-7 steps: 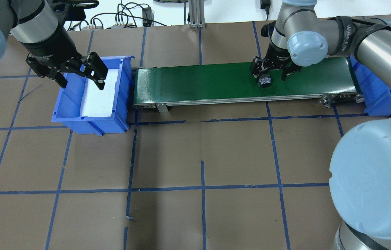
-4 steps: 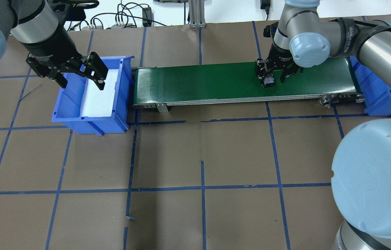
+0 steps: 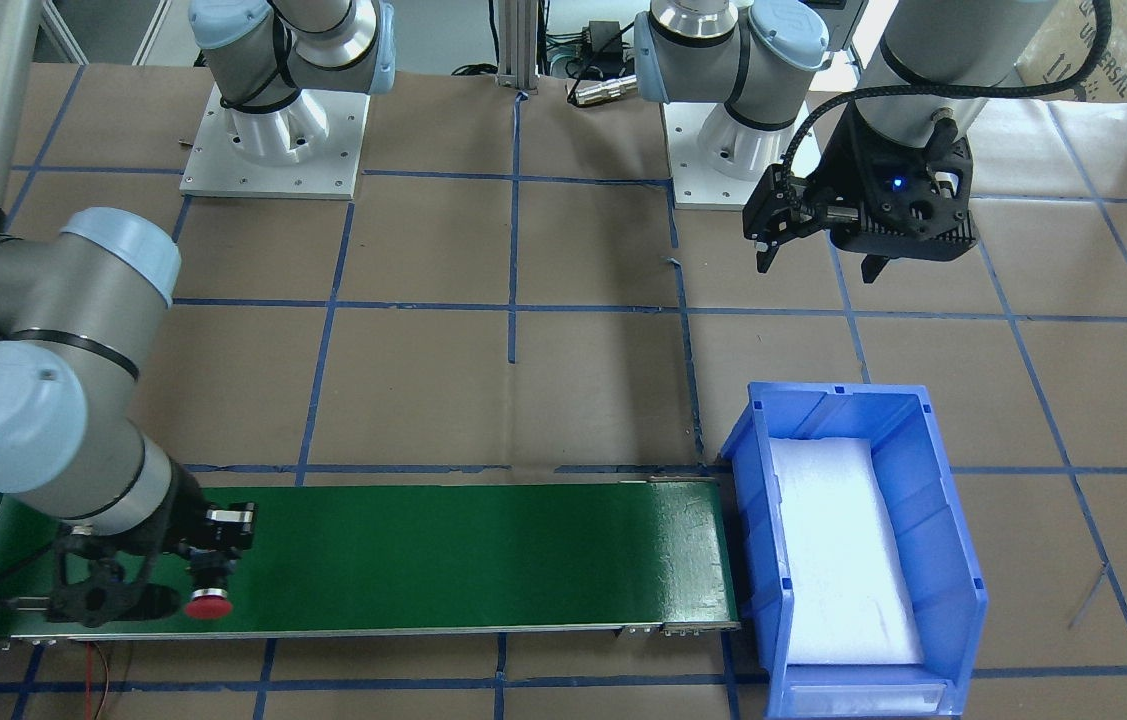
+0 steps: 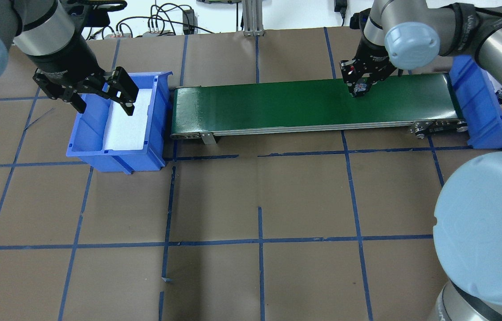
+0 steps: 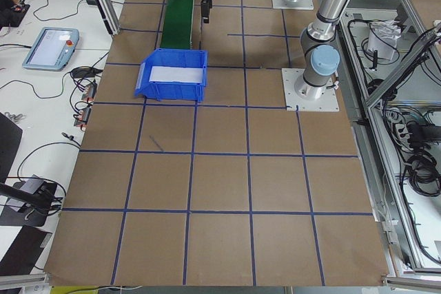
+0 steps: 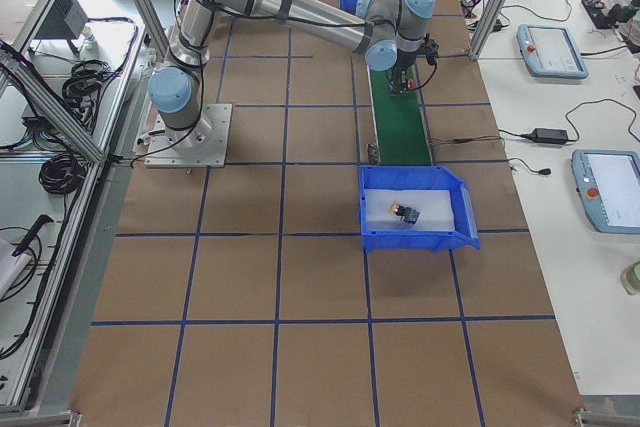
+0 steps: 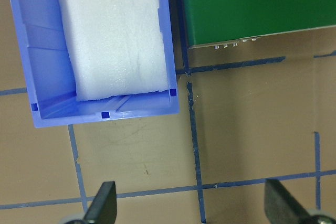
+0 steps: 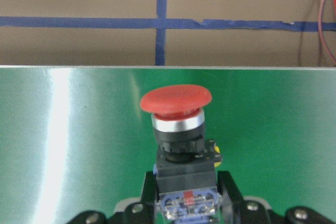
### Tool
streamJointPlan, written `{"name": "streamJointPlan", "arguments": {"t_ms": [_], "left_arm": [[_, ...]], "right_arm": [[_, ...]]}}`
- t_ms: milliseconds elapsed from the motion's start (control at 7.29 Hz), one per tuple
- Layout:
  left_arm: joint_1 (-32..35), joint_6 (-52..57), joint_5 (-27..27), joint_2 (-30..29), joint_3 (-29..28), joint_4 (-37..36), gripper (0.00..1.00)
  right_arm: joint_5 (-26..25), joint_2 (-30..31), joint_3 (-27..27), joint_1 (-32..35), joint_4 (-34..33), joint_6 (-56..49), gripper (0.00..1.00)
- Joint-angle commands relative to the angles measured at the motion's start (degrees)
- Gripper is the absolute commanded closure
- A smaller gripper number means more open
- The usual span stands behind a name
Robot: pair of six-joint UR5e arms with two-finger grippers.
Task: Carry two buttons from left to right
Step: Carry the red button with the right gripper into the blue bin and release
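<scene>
My right gripper [image 4: 359,84] is shut on the red button [image 4: 358,90] and holds it just above the right part of the green conveyor belt [image 4: 277,104]. In the right wrist view the red button [image 8: 176,100] sticks out of the gripper [image 8: 187,195], cap forward, held by its black block. The front-facing view shows the red cap [image 3: 208,604] over the belt's outer edge. The yellow button [image 6: 407,214] lies in the right blue bin [image 6: 410,238]. My left gripper [image 4: 103,96] is open and empty above the table beside the left blue bin [image 4: 117,159].
The left bin [image 3: 963,560] holds only a white foam pad [image 3: 838,550]. The belt [image 3: 473,555] runs between the two bins. Blue tape lines cross the brown table. In the left wrist view the fingers [image 7: 102,208] hang over the table beside the left bin [image 7: 105,114].
My right gripper has closed on the red button, lifted it off the belt and carried it a little right and toward the belt's far edge. The left arm has not moved.
</scene>
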State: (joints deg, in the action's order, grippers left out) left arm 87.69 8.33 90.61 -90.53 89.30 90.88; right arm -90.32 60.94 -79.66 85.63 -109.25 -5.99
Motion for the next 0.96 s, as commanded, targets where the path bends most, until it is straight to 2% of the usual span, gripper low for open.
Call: {"name": "streamJointPlan", "arguments": {"t_ms": [0,137,412,549,823], "left_arm": [[0.03,0.02,-0.08,0.00,0.00,0.00,0.00],[0.03,0.02,0.00,0.00,0.00,0.00,0.00],[0.03,0.02,-0.08,0.09,0.09,0.00,0.00],[0.03,0.02,-0.08,0.09,0.09,0.00,0.00],[0.03,0.11,-0.52,-0.26,-0.09,0.00,0.00]], "right_arm": [[-4.60,3.21,4.59,-9.45,7.35,-6.98,0.80],[-3.56,3.57,5.65,-15.26,10.35,-9.80,0.82],[-3.55,3.23,6.45,-26.51,9.33,-21.29,0.84],[-3.46,3.05,6.62,-30.13,9.06,-22.91,0.84],[-3.03,-1.06,6.54,-30.60,5.92,-23.89,0.82]]}}
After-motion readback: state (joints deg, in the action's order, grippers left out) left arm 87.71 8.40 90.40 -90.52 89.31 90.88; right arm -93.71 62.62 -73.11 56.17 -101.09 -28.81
